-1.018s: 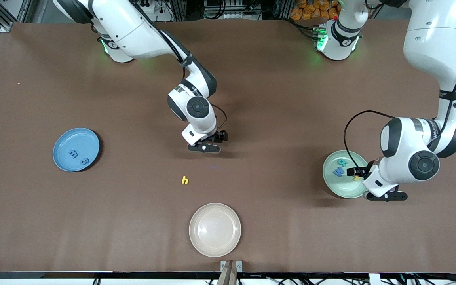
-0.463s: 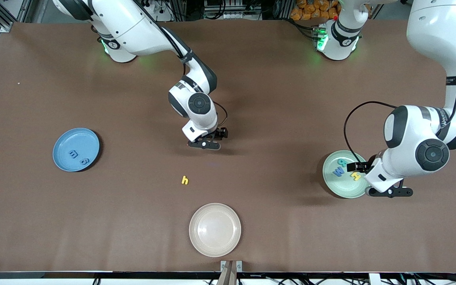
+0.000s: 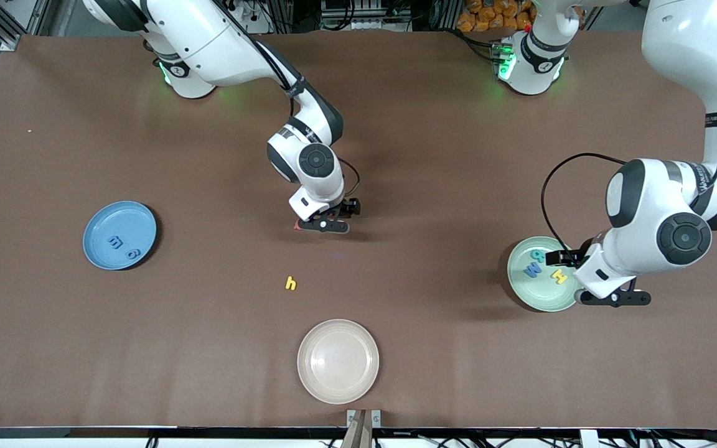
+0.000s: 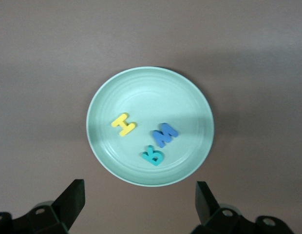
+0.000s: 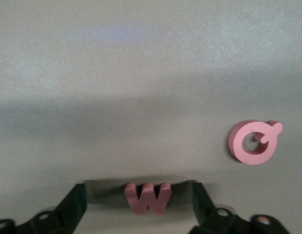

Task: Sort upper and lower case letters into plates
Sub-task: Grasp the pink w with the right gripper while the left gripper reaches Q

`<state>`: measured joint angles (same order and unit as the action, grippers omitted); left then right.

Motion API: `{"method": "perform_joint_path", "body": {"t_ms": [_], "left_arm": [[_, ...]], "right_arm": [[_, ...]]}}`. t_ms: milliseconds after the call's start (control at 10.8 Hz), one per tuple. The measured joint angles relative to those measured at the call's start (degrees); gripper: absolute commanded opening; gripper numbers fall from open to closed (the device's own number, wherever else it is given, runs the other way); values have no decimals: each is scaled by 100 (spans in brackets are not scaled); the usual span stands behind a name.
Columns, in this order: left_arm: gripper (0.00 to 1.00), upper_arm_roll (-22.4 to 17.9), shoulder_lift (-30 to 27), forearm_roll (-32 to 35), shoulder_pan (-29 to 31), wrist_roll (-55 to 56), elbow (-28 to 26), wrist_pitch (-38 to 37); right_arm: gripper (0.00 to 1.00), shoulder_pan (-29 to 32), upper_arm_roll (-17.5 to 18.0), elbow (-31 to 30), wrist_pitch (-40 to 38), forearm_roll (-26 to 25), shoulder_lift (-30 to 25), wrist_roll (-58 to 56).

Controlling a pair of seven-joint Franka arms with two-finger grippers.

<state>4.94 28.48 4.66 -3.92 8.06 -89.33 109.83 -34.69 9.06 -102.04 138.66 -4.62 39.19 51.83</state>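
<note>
My right gripper [image 3: 324, 225] is low at the table's middle, open, with a red W [image 5: 147, 197] lying between its fingers [image 5: 73, 204], touching neither. A red Q [image 5: 253, 142] lies on the table beside it. A yellow h [image 3: 290, 284] lies nearer the front camera. The blue plate [image 3: 100, 218] holds two blue letters [image 3: 115, 241]. The pale green plate [image 3: 520, 283] holds a yellow letter [image 4: 123, 124], a blue M [image 4: 164, 135] and a teal letter [image 4: 153, 155]. My left gripper [image 3: 613, 299] is open and empty, over the table just off that plate's rim [image 4: 97, 151].
A cream-white plate [image 3: 338, 361] sits empty near the table's front edge, nearer the front camera than the yellow h. The left arm's black cable [image 3: 548, 193] loops above the green plate.
My right gripper has stayed low around the red W. My left gripper has drawn off the green plate toward the left arm's end, and the yellow letter now shows fully in the plate.
</note>
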Motion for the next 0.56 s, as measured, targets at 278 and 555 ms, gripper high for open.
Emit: {"method": "perform_joint_path", "body": {"t_ms": [278, 555], "left_arm": [[100, 101, -125, -192, -313, 405, 51, 0], [100, 138, -181, -205, -938, 1492, 180, 0]], "right_arm": [[0, 0, 2, -4, -5, 0, -57, 7], [0, 1, -7, -21, -7, 0, -75, 17]]}}
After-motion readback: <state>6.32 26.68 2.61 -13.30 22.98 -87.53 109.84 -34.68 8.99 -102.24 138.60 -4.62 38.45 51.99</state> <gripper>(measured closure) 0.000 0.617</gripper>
